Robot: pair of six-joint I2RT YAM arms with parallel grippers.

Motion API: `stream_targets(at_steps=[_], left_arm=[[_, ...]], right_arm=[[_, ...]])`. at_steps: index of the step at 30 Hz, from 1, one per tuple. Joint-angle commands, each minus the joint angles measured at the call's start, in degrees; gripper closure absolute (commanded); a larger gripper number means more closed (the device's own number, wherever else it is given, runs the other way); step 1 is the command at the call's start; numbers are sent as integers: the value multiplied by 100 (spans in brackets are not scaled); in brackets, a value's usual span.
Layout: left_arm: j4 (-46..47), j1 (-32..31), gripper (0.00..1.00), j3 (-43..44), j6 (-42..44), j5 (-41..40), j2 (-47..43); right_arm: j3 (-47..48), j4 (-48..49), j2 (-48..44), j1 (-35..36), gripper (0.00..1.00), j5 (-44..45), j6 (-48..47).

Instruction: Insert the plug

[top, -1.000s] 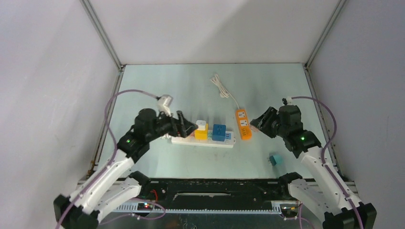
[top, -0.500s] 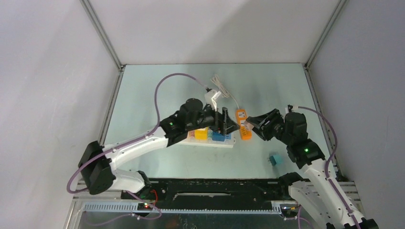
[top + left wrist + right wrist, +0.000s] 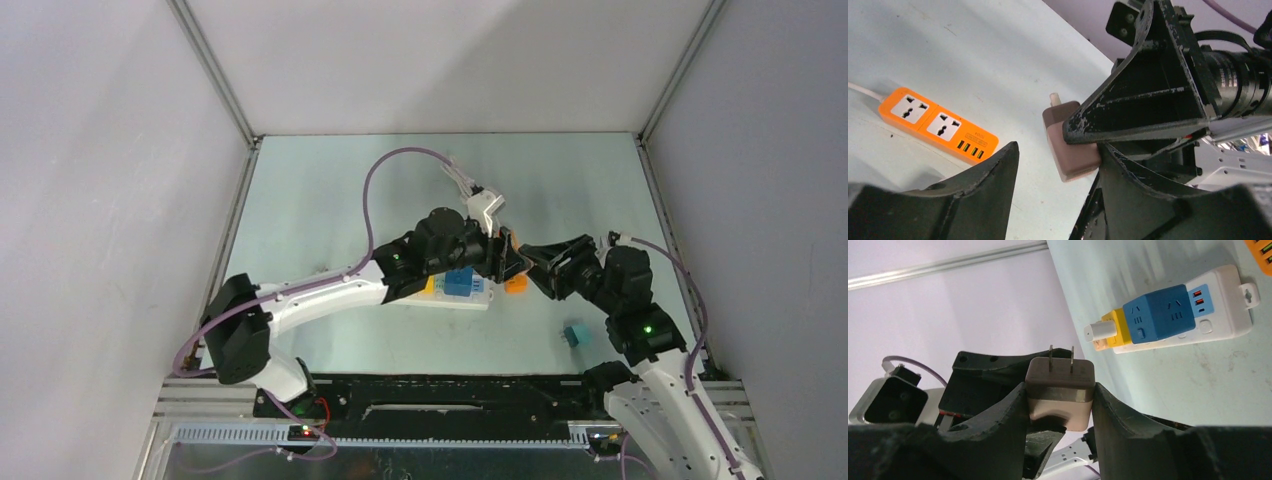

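Right wrist view has the right gripper (image 3: 1059,390) clamped on a tan plug (image 3: 1060,382), its prongs sticking out past the fingertips (two flat blades, both bare), held in the air over the table (image 3: 973,50). The left gripper (image 3: 1058,150) has its jaws apart on either side of that plug; whether it touches cannot be told. The orange power strip (image 3: 938,125) and the white power strip (image 3: 1198,325) lie below.
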Motion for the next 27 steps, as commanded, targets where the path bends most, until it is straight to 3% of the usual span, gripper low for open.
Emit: stream_targets(at_steps=[1,9,12,14,16,19,21,22,25,27], left_arm=[[60,-152,40,607,336,-632,160],[-55,-262,52,826,276,-653,422],[117,-263,69,767,205,-554,420],[313,-263,94,710,97,-479,422],[544,-254,100,620,0,-450,398],[642,-215,100,503,-44,-540,345],[674,-130,100,366,-80,-558,262],[708,-70,100,262,-109,-554,199],[670,157,100,-56,-179,-649,15],[473,368,100,-240,-207,-721,-132]], right_arm=[[-58,174,-277,-3,100,104,507],[-58,91,-360,-4,100,261,563],[-62,95,-350,-6,100,254,567],[-58,136,-342,-5,100,266,535],[-58,225,-311,-4,100,266,382],[-58,88,-265,-79,71,402,-57],[-58,-95,-189,-213,37,390,-447],[-58,-154,-123,-315,26,337,-695],[-58,-295,129,-652,6,28,-1437],[-58,-223,303,-903,1,-209,-2082]])
